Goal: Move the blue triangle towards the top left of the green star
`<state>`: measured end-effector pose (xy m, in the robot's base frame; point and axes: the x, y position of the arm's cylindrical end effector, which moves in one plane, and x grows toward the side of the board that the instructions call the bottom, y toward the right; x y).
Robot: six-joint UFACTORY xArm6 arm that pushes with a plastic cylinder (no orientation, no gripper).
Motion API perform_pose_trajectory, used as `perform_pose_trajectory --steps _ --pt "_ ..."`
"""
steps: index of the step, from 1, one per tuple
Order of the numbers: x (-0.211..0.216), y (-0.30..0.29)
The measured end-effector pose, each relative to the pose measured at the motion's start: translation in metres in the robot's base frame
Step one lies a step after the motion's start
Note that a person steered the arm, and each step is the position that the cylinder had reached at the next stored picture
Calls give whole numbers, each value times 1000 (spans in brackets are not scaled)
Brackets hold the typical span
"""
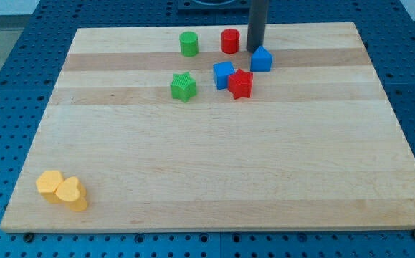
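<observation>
The blue triangle (261, 59) sits near the view's top, right of centre. My tip (254, 50) is just to its upper left, close to or touching it. The green star (183, 87) lies further to the view's left and a little lower. Between them are a blue cube (223, 74) and a red star (241, 84), which touch each other.
A green cylinder (188, 44) and a red cylinder (229, 41) stand near the board's top edge, left of my tip. Two yellow blocks (49, 185) (72, 193) sit together at the bottom left corner of the wooden board (214, 172).
</observation>
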<state>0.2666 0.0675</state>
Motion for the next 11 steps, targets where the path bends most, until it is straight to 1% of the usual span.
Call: perform_pose_trajectory --steps 1,2,3,4,7,11 --pt "2 10" --pt "-4 63" --pt "2 79" --pt "38 77" --pt "38 26" --pt "55 -80"
